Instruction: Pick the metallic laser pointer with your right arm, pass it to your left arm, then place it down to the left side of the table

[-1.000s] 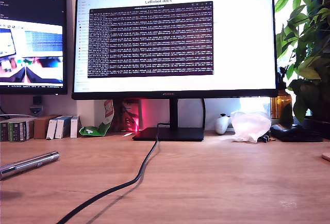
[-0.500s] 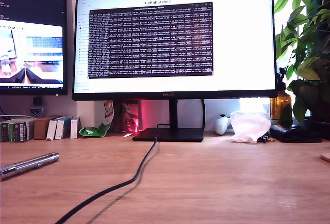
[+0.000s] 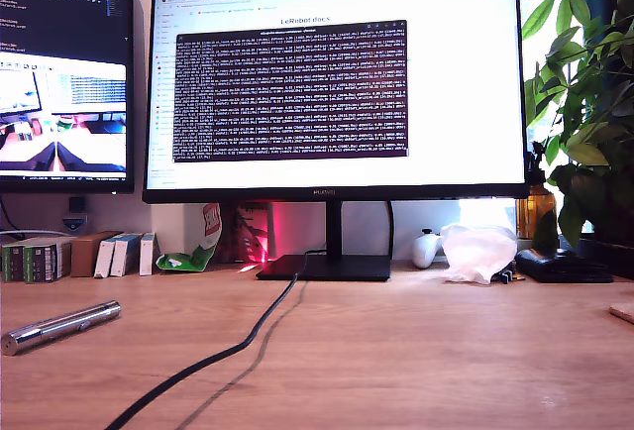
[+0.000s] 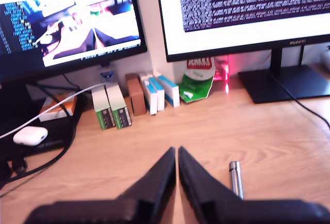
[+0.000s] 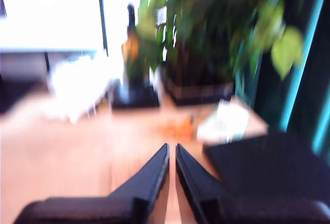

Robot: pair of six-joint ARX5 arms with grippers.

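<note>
Laser pointer: the metallic laser pointer (image 3: 61, 327) is lying flat on the desk (image 3: 416, 351), well off to the exterior view's left of the black cable (image 3: 213, 361), nothing touching it.
Handling: it is looking like a stiff, smooth metal cylinder, probably light but slick, and likely to roll if nudged across its length.
Where to hold: I am judging the middle of the barrel the safest place, jaws closing across it, not along it; the ends are giving less to grip.
Surface and shape: silver-grey and shiny, a segmented barrel catching the light, one end darker.
Desk: light-brown wood grain, flat and matte, giving the pointer nothing to stop against.
Cable: thin, black and limp, curving from the monitor stand (image 3: 327, 267) toward the front edge.
My first gripper: my first gripper (image 4: 177, 154) is hanging above the desk with its dark pointed fingers pressed together, holding nothing; the laser pointer (image 4: 235, 178) is lying just beside its tips.
My second gripper: my second gripper (image 5: 171, 150) is likewise pressed almost together and empty, far from the pointer, facing the potted plant (image 5: 206, 38); that view is blurring.
Behind: small boxes (image 3: 74, 255) are standing in a row beyond the pointer, under the monitors.
</note>
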